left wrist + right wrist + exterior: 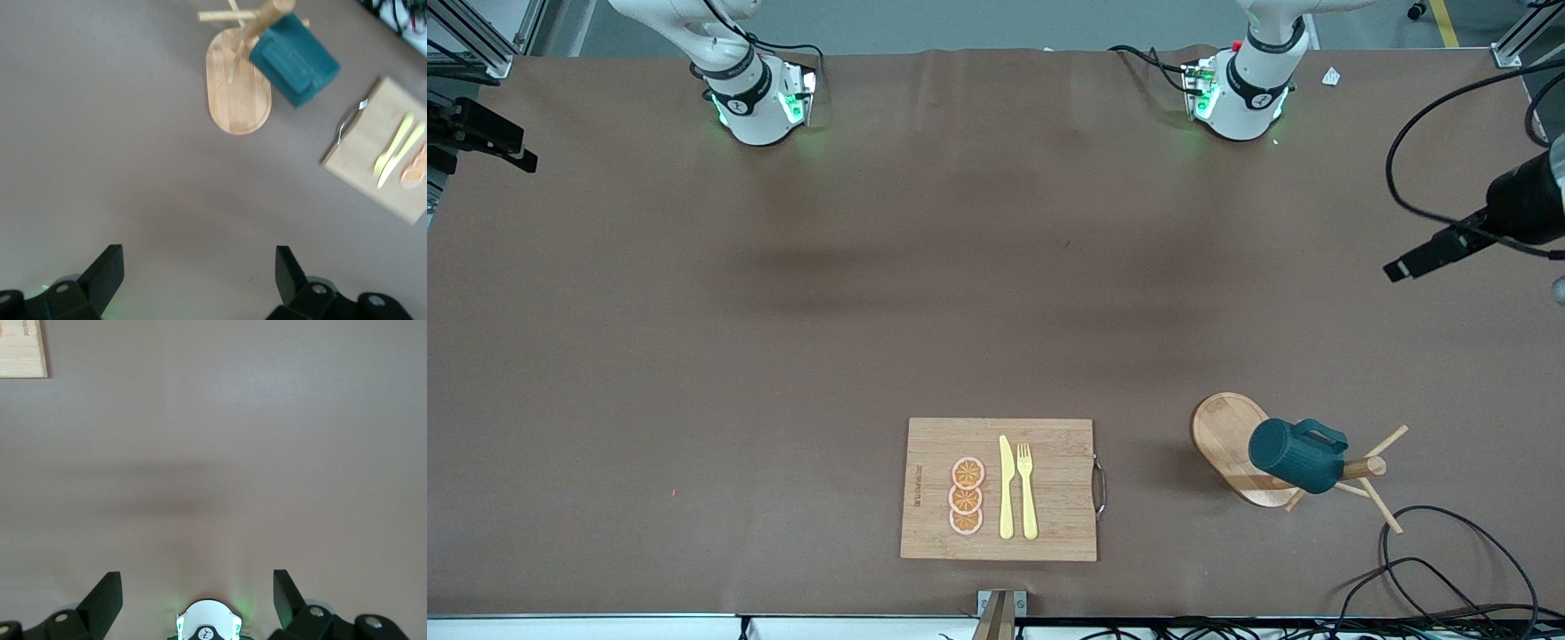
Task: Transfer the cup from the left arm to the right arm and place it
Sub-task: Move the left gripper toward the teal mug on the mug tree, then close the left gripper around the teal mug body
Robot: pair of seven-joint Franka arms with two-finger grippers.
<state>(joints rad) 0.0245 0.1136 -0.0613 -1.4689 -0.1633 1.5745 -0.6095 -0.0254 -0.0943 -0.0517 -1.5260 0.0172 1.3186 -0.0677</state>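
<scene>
Teal cup point(1296, 456) hangs on rack peg point(1362, 468), frame's lower right; my left gripper point(199, 277) and right gripper point(197, 597), spread empty, are well clear of the rack.

Even overhead light, soft shadows; cutting board point(381, 160) perhaps motion-blurred.

The cup point(1296, 455) I'm after is dark teal-green with a side handle. It hangs tilted on a peg of the wooden rack point(1232, 444), near the front camera, toward my left arm's end.
</scene>
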